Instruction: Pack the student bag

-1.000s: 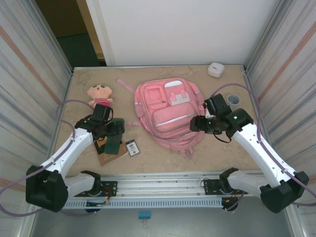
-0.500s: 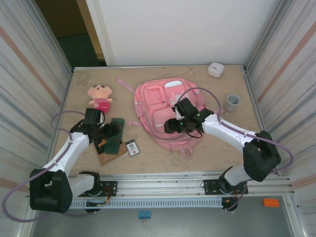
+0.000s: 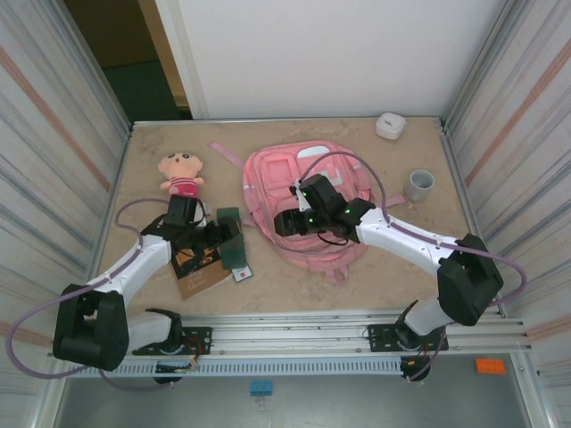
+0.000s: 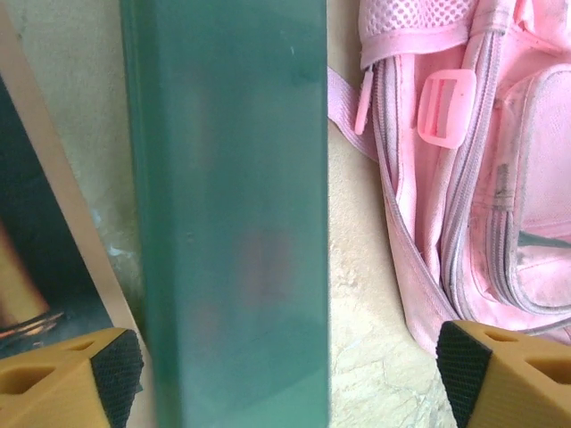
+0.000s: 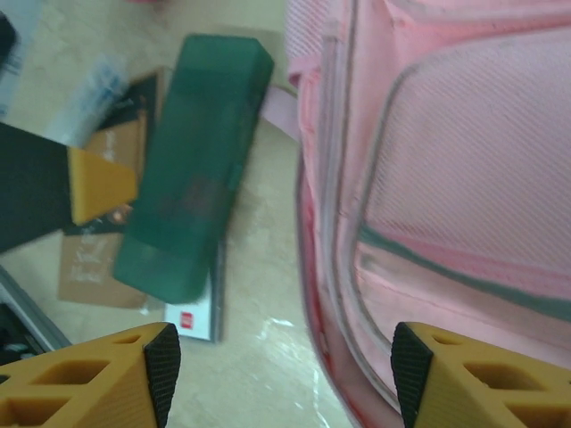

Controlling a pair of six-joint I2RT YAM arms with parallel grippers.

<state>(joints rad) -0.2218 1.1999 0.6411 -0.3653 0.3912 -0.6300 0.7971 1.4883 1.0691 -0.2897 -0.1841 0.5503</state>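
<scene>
The pink student bag (image 3: pixel 268 178) lies flat mid-table, front pockets up, and also shows as the bag (image 4: pixel 500 178) and the bag (image 5: pixel 446 160). A green pencil case (image 3: pixel 232 241) sits just left of it, partly over a book. My left gripper (image 3: pixel 221 242) is open around the case (image 4: pixel 232 223). The case lies near the left finger, with bare table between it and the right finger; the left gripper (image 4: pixel 290 374) is spread wide. My right gripper (image 3: pixel 284 223) hovers open over the bag's left edge. The bag's left side and table lie below the right gripper (image 5: pixel 278 366). The case (image 5: pixel 192 169) lies to its left.
A plush doll (image 3: pixel 182 172) sits at the back left. A brown book (image 3: pixel 198 275) and a small white card (image 3: pixel 241 273) lie under and beside the case. A grey cup (image 3: pixel 420 185) and a white object (image 3: pixel 390 125) stand at the back right. Metal walls close in both sides.
My right arm swung left across the bag to its left edge. The left gripper and the green case shifted right, toward the bag, and the case now looks tilted.
</scene>
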